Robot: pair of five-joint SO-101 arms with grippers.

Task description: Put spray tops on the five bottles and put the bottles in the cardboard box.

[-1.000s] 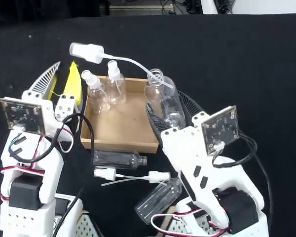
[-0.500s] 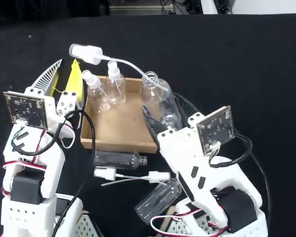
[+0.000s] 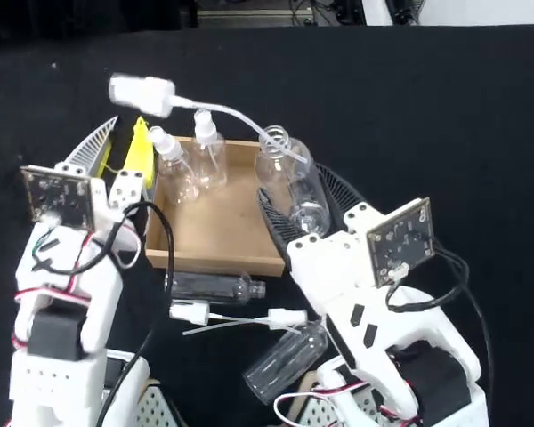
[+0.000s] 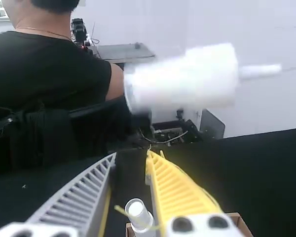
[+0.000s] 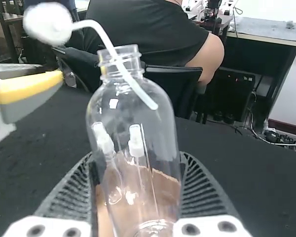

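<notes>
The clear plastic bottle (image 5: 133, 123) is clamped mouth-up in the right gripper (image 5: 136, 168) by the brown cardboard box's (image 3: 218, 262) edge, presumably so it's steady for capping. The white spray top (image 3: 142, 93) is seen just beyond the left gripper (image 4: 131, 157), tube at the bottle's neck. It's not pinched. No readable print is spotted.
</notes>
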